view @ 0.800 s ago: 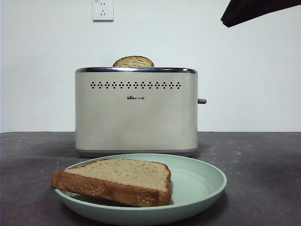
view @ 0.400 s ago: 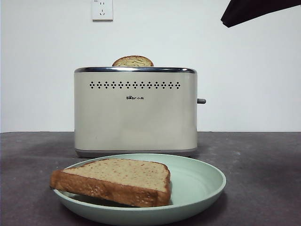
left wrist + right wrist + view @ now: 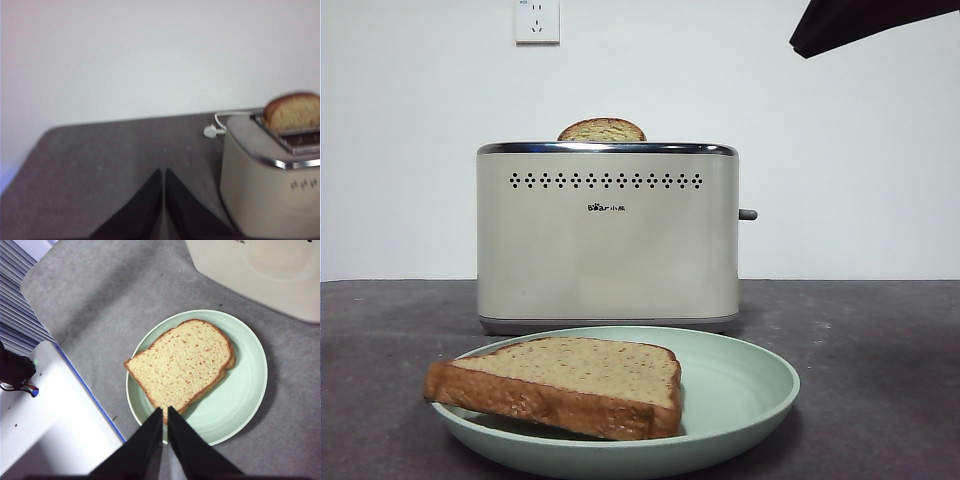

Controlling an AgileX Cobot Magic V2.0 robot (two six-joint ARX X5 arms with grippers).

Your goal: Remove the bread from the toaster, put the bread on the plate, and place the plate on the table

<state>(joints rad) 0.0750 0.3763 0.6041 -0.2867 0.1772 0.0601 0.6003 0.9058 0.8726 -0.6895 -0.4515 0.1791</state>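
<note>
The bread [image 3: 560, 385] lies flat on the mint green plate [image 3: 740, 385], which rests on the dark table [image 3: 880, 380] in front of the cream toaster [image 3: 608, 240]. A second slice with a darker domed top [image 3: 602, 130] stands in the toaster's slot. From above, the right wrist view shows the bread [image 3: 182, 362] on the plate [image 3: 245, 395], with my right gripper [image 3: 164, 412] shut and empty high above the plate's edge. My left gripper [image 3: 163, 172] is shut and empty over bare table beside the toaster [image 3: 265, 195]. A black arm tip [image 3: 860, 22] shows at the front view's top right.
A white plug and cord [image 3: 212, 131] lie on the table behind the toaster. A wall socket [image 3: 537, 20] is on the white wall. A white stand with a blue edge [image 3: 55, 410] borders the table near the plate.
None of the things has been moved by a gripper; the toaster, plate and bread appear a few pixels further left in the front view.
</note>
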